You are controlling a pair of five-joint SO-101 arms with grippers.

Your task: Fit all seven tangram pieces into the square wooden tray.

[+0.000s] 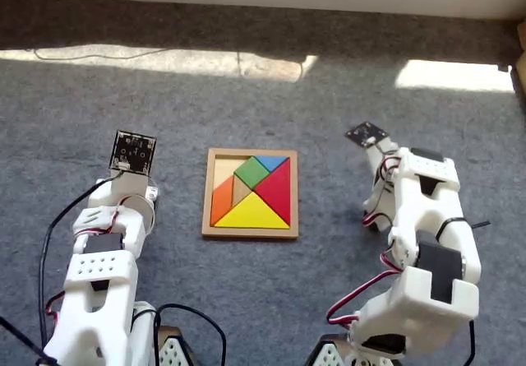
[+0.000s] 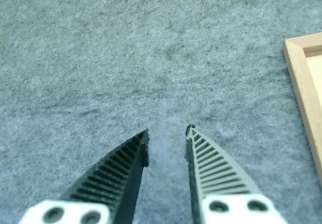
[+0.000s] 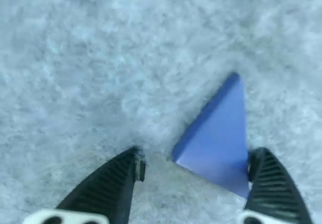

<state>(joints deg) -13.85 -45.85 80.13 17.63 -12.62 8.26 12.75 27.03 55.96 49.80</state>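
Right gripper [image 3: 196, 156] has its jaws spread around the blue triangle [image 3: 216, 138] on the carpet [image 3: 75, 58], left gripper [image 2: 167, 132] gaping too, empty, beside the tray [image 2: 298, 73].

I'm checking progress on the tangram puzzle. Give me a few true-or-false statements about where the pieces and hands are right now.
1. The right hand is open, straddling a blue triangle that lies on the carpet. True.
2. The left hand grips a piece. False: it is open and empty over the carpet.
3. A yellow triangle sits in the tray. True.
4. The red piece lies outside the tray. False: it is inside, beside the yellow triangle.
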